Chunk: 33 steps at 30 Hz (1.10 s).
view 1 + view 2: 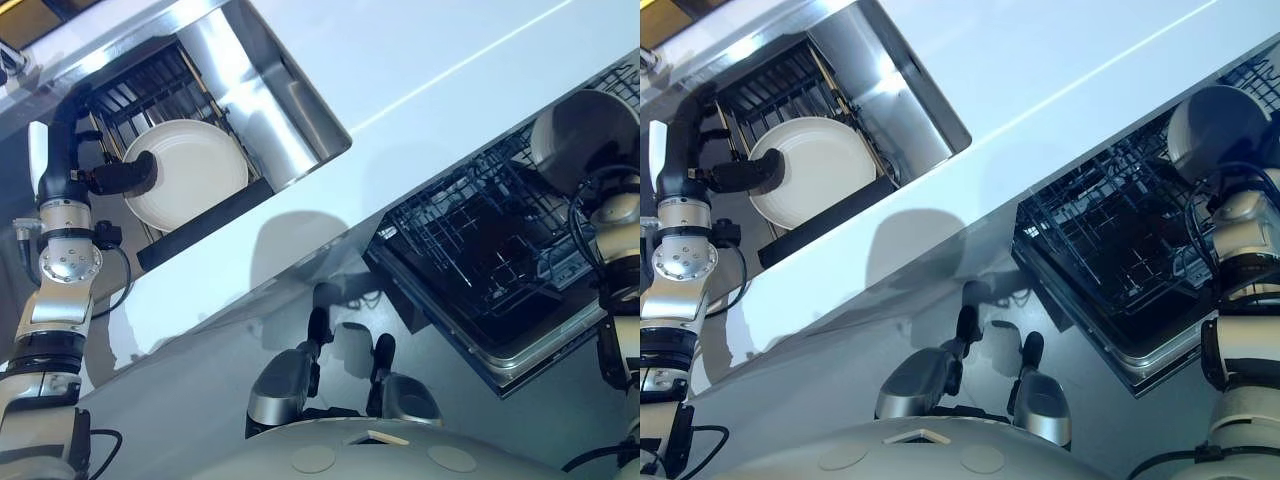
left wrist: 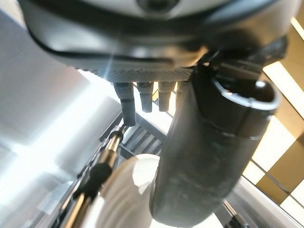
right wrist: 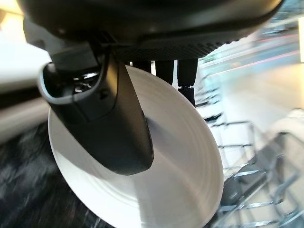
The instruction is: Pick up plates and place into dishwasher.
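Observation:
A white plate [image 1: 190,172] stands in the black wire rack [image 1: 140,92] inside the steel sink [image 1: 270,100]. My left hand [image 1: 125,178] is open at its left rim, with the thumb [image 2: 199,156] lying across the plate's face [image 2: 126,194] and the fingers [image 2: 127,102] clear of it. A second white plate [image 1: 580,125] is held upright over the far right end of the open dishwasher's dark lower rack [image 1: 480,250]. My right hand [image 3: 109,123] is shut on it, thumb on the face of the plate [image 3: 180,156] and fingers behind the rim.
A white counter [image 1: 450,60] runs between the sink and the dishwasher. A dark strip [image 1: 205,222] lies along the sink's near edge. The dishwasher rack's wire tines [image 3: 247,175] stand just below the held plate.

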### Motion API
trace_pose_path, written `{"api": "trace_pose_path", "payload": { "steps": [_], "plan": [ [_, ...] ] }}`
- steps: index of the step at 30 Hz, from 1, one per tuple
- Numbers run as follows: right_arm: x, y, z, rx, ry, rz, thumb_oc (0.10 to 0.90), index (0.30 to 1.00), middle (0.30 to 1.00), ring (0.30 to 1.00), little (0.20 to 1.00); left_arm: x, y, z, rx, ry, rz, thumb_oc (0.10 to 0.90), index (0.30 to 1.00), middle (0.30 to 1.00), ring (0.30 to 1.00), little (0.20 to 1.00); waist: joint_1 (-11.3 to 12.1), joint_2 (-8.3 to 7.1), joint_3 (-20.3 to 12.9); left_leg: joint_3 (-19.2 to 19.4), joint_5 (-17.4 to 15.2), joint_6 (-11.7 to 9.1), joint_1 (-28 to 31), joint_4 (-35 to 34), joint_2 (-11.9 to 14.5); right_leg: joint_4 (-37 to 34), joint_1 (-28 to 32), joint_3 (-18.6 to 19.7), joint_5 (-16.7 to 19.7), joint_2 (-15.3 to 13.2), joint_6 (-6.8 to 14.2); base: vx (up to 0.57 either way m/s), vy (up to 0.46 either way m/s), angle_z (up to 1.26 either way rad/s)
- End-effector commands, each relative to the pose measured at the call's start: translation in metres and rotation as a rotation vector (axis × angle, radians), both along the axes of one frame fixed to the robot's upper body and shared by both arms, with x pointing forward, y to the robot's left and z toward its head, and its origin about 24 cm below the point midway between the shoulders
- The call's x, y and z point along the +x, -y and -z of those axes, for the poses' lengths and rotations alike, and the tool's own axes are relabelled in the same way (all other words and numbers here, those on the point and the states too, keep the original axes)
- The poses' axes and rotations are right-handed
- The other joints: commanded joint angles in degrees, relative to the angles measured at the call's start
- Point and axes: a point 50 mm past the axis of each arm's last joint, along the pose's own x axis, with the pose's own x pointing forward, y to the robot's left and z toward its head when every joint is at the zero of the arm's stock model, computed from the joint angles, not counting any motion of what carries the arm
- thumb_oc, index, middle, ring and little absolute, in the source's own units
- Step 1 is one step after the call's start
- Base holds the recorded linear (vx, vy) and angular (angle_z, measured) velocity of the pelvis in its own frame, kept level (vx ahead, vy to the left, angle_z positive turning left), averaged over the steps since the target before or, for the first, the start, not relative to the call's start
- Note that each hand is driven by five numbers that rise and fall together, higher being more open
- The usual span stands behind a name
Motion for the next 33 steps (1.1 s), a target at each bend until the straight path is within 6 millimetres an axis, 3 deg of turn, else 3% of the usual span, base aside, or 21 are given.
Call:
{"api": "trace_pose_path", "payload": {
  "steps": [1,7,10,12,13,18,24,28,33],
  "plan": [
    [-0.015,0.03,-0.044,-0.215,-0.123,0.117,0.1,0.3,0.3,0.3,0.2,-0.011,-0.018,-0.061,0.057,0.264,-0.068,0.8,0.9,0.9,0.9,0.9,1.64,0.28,-3.4,0.91,-6.98,-0.39,-2.91,6.03,-0.46,12.89,-10.07,0.59,-5.71,-0.23,0.21,-0.09,0.016,0.09],
    [-0.02,0.036,-0.01,-0.112,-0.433,0.184,0.1,0.3,0.3,0.3,0.2,-0.012,-0.012,-0.075,0.059,0.342,-0.073,0.8,0.9,0.9,0.9,0.9,2.17,0.43,-1.61,0.72,-6.52,-0.17,-4.47,6.6,-0.61,14.27,-12.23,0.68,-5.58,-0.43,-0.17,-0.08,0.005,0.05],
    [-0.023,0.037,0.004,-0.082,-0.494,0.191,0.1,0.3,0.3,0.3,0.2,-0.012,-0.011,-0.078,0.057,0.357,-0.07,0.8,0.9,0.9,0.9,0.9,2.4,0.53,-1.38,0.46,-6.45,-0.02,-4.3,6.68,-0.83,14.57,-12.28,0.75,-5.62,-0.25,-0.38,-0.01,-0.002,0.01],
    [-0.022,0.035,0.011,-0.078,-0.515,0.18,0.759,0.865,0.865,0.865,0.859,-0.012,-0.01,-0.078,0.059,0.356,-0.064,0.8,0.9,0.9,0.9,0.9,2.42,0.53,-1.52,0.38,-6.42,-0.02,-3.85,6.44,-0.91,14.4,-11.87,0.77,-5.67,-0.09,-0.46,-0.01,-0.01,0.03],
    [-0.021,0.032,0.013,-0.076,-0.504,0.165,0.8,0.9,0.9,0.9,0.9,-0.012,-0.009,-0.078,0.06,0.356,-0.062,0.8,0.9,0.9,0.9,0.9,2.34,0.52,-1.62,0.37,-6.4,-0.06,-3.55,6.28,-0.95,14.22,-11.54,0.81,-5.71,-0.01,-0.51,0.0,0.0,0.0],
    [-0.008,0.015,0.012,-0.1,-0.372,0.07,0.8,0.9,0.9,0.9,0.9,-0.013,-0.007,-0.073,0.058,0.338,-0.052,0.8,0.9,0.9,0.9,0.9,1.69,0.35,-2.61,0.6,-6.68,-0.1,-1.46,5.5,-1.13,13.27,-9.53,1.03,-5.85,0.31,-0.55,0.0,0.0,0.0],
    [0.01,-0.028,0.004,-0.091,-0.116,-0.118,0.8,0.9,0.9,0.9,0.9,-0.015,-0.003,-0.057,0.056,0.302,-0.055,0.8,0.9,0.9,0.9,0.9,0.18,0.0,-4.6,1.17,-7.52,0.02,1.42,4.64,-1.4,11.89,-6.85,1.7,-5.8,0.64,-0.31,0.03,0.001,-0.08],
    [0.012,-0.05,0.002,-0.099,0.008,-0.234,0.8,0.9,0.9,0.9,0.9,-0.016,-0.001,-0.047,0.048,0.278,-0.058,0.8,0.9,0.9,0.9,0.9,-0.77,-0.08,-6.0,1.56,-7.99,0.13,3.08,3.89,-1.47,11.25,-5.58,2.17,-5.81,0.81,-0.04,0.01,0.006,-0.03],
    [0.007,-0.065,0.009,-0.147,0.034,-0.328,0.8,0.9,0.9,0.9,0.9,-0.019,0.0,-0.035,0.042,0.245,-0.066,0.8,0.9,0.9,0.9,0.9,-1.41,-0.32,-7.98,2.04,-8.49,0.2,5.03,3.03,-1.58,9.85,-3.83,2.45,-5.53,0.91,0.4,0.02,0.004,-0.05]
  ]
}}
